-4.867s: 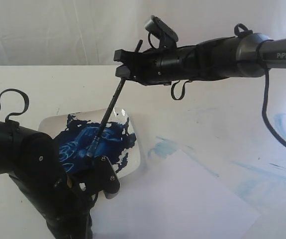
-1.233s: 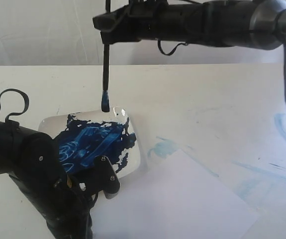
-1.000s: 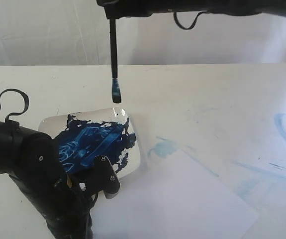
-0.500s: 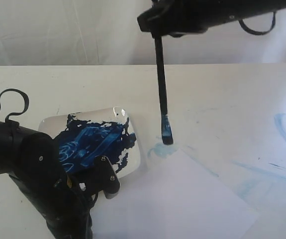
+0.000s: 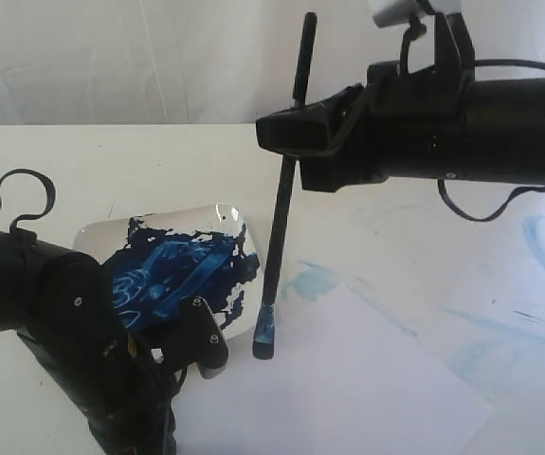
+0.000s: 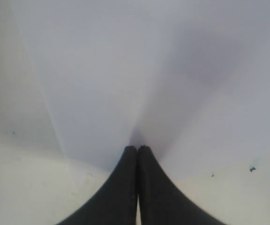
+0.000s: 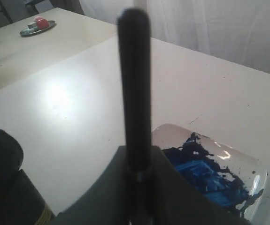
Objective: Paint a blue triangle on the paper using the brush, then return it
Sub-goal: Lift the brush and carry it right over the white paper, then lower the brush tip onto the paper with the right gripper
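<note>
We see the cream tabletop (image 5: 111,161) carrying the white paper (image 5: 348,379) beside a blue-smeared dish (image 5: 92,232). The right claw (image 5: 296,142) is clamped on the brush (image 5: 280,227), its blue tip at the paper's edge just beside the dish. The left claw (image 6: 137,152) has its fingers together, tips on the paper.

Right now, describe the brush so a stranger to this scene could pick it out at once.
On the cream table, find the white dish smeared with dark blue paint, beside a white paper. Just right of the dish stands the brush, held by the right arm's jaws: the only long thin black stick, its tip blue.
</note>
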{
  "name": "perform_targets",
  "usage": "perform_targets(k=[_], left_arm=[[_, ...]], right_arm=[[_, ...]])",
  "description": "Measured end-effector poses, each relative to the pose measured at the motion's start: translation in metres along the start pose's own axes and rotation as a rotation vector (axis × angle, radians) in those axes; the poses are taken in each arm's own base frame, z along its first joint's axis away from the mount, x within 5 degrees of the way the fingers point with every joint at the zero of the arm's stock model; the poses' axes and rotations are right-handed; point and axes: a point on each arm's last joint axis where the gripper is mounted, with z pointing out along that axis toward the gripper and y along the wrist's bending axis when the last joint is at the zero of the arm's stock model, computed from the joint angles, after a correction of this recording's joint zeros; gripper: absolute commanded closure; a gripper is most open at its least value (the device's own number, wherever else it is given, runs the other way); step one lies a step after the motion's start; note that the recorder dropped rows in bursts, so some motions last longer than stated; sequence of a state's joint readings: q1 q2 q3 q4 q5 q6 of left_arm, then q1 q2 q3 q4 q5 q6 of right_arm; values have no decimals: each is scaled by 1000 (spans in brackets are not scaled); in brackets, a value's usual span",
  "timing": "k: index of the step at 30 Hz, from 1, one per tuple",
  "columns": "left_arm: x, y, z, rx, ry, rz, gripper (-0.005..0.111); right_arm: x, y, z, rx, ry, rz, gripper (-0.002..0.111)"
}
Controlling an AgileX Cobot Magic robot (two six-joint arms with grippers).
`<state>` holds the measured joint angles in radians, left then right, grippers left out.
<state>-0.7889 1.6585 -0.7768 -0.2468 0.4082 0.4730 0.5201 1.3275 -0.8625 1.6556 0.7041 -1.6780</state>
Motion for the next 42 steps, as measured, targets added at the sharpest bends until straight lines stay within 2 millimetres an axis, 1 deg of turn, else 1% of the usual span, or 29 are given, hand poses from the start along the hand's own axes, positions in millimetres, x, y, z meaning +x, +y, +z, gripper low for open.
perform_targets(k=[4,10,13,17,20,22,24,25,27,29,31,32,33,34,37,42], left_arm=[[0,0,0,0,0,0,107],[0,0,0,0,0,0,107],[0,0,0,0,0,0,107],[0,0,0,0,0,0,107],[0,0,0,0,0,0,107],[0,0,0,0,0,0,107],[0,0,0,0,0,0,107],[0,0,0,0,0,0,107],[0,0,0,0,0,0,107],[0,0,0,0,0,0,107],[0,0,0,0,0,0,107],[0,0,0,0,0,0,107],[0,0,0,0,0,0,107],[0,0,0,0,0,0,107],[0,0,0,0,0,0,107],[0,0,0,0,0,0,107]], right_arm=[[10,6,-6,-11,-2,-8,105],[16,24,-27,-7,-29,-49,105],[22,31,-39,22,-35,-67,105],[33,34,-51,83,-28,-81,105],[39,35,-67,145,-55,-81,108],[37,29,-75,189,-80,-74,108],[35,20,-81,220,-100,-59,108],[32,15,-82,209,-111,-49,108],[22,3,-81,125,-139,-33,108],[16,-16,-78,-1,-147,-5,108],[19,-29,-75,-57,-137,-4,108],[21,-32,-74,-65,-130,-16,108],[25,-35,-72,-73,-120,-57,108],[26,-35,-70,-76,-117,-82,108],[30,-27,-62,-129,-111,-160,108],[35,-20,-48,-198,-92,-164,108]])
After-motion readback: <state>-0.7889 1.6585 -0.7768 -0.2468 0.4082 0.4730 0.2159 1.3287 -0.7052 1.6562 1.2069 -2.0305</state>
